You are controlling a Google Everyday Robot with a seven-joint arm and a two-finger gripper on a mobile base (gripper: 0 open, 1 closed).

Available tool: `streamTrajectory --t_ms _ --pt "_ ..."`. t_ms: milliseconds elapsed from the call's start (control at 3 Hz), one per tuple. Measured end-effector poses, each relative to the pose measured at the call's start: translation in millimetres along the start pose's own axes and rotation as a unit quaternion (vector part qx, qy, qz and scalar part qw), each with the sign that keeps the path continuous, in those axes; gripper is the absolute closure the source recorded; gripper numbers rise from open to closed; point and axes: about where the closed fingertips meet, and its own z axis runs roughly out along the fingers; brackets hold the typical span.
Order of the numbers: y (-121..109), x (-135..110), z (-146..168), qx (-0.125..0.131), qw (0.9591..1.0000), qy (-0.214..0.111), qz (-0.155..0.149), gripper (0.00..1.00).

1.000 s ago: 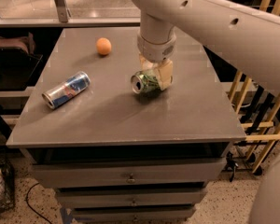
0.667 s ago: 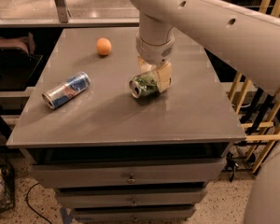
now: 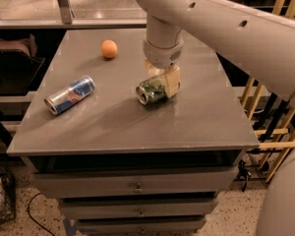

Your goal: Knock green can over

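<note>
The green can (image 3: pixel 150 91) lies on its side near the middle of the grey tabletop (image 3: pixel 196 117), its silver top facing front-left. My gripper (image 3: pixel 162 78) hangs straight down from the large white arm (image 3: pixel 221 18) and sits right at the can's rear end, touching or straddling it. The far end of the can is hidden behind the gripper.
A blue-and-silver can (image 3: pixel 70 94) lies on its side at the left of the table. An orange ball (image 3: pixel 109 48) rests at the back left. The table is a drawer cabinet (image 3: pixel 137 186). Wooden rails (image 3: pixel 278 127) stand to the right.
The green can, lying on its side throughout, has shifted slightly toward the front-left with the gripper at its rear end. The blue can and the ball have not moved.
</note>
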Motion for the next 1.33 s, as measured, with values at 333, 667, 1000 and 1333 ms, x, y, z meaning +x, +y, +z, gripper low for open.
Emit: streamTrajectory --t_ms 333,667,1000,1333 --pt "-0.2 -0.1 1.2 0.0 1.0 0.0 0.0 0.35" --pt "-0.3 -0.2 2.5 0.0 1.0 0.0 0.0 0.12" --pt "-0.4 -0.3 3.6 0.0 1.0 0.0 -0.001 0.0" --pt "-0.4 -0.3 3.6 0.0 1.0 0.0 -0.001 0.0"
